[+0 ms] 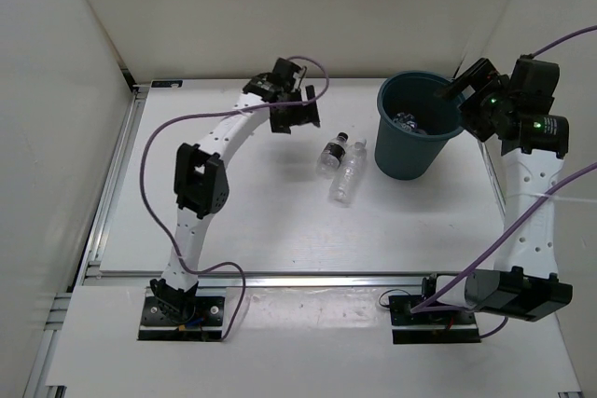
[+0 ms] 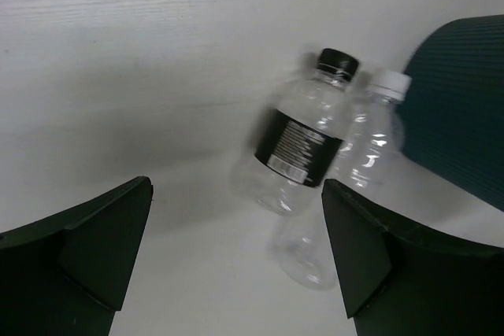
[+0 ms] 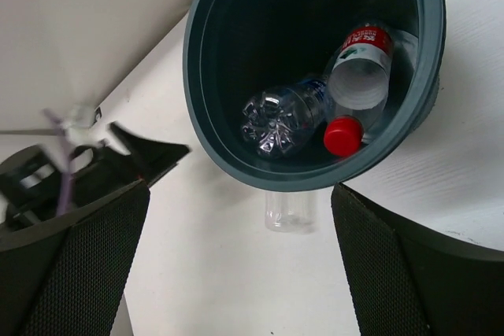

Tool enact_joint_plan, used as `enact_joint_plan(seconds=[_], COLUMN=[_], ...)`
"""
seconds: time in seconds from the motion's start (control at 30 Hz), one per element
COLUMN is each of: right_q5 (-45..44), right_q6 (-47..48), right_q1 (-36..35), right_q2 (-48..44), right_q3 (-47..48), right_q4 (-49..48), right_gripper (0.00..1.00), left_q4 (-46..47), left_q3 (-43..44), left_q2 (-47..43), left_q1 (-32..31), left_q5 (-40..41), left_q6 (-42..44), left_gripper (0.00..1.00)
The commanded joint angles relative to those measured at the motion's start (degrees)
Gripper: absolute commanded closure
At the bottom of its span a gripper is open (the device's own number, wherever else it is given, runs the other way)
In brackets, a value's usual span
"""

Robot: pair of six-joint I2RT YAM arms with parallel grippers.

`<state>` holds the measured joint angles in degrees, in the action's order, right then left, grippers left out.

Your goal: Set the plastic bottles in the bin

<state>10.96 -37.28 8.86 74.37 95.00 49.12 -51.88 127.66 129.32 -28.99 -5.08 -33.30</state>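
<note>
Right gripper (image 3: pixel 240 194) hanging wide open, empty, above round dark teal plastic bin (image 3: pixel 276 21); we are seeing two clear plastic bottles (image 3: pixel 287 112) inside; left gripper (image 2: pixel 236 186) likewise open, empty.

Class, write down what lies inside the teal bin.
Two clear bottles lie inside the bin: a red-labelled bottle with a red cap, and a second bottle beside it. The bin floor beneath them is bare.
</note>
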Motion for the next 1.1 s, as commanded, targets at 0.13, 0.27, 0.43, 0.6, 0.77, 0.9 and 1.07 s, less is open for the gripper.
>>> enact_joint_plan(seconds=[0.13,0.27,0.43,0.6,0.77,0.9,1.07], right_q5=[1.9,1.3,2.6,1.5,1.5,0.5,-0.7], right_q6=[0.9,1.5,2.1,3.2,4.3,4.8,4.8], right_q1=[-0.2,-0.2,-0.2,-0.2,-0.2,-0.2,-0.2], right_q2=[-4.4,-4.4,-5.5,-6.0,-6.5,-6.5,-7.0], right_q3=[-4.0,-4.6,-6.0,-7.2,-7.2,-7.2,-7.7], right_q4=[-2.5,-3.0,-3.0,-3.0,-3.0,-1.8,-1.3], right_gripper=[0.0,0.0,0.0,0.0,0.0,0.0,0.0], left_q4=[10.7,12.0,13.1,13.6,14.2,14.8,14.8], left_q3=[2.2,3.0,0.9,0.4,0.4,0.4,-3.3], left_q2=[1.9,5.7,7.6,10.3,12.6,14.4,13.7], left_q1=[-4.3,-4.8,-4.8,-5.4,-5.4,-5.4,-4.8], left_q5=[3.0,0.5,-1.2,-1.9,-4.6,-8.4,-9.6], left_q6=[8.3,8.3,8.3,9.0,9.0,9.0,8.5], left_gripper=[0.0,0.0,0.0,0.0,0.0,0.0,0.04])
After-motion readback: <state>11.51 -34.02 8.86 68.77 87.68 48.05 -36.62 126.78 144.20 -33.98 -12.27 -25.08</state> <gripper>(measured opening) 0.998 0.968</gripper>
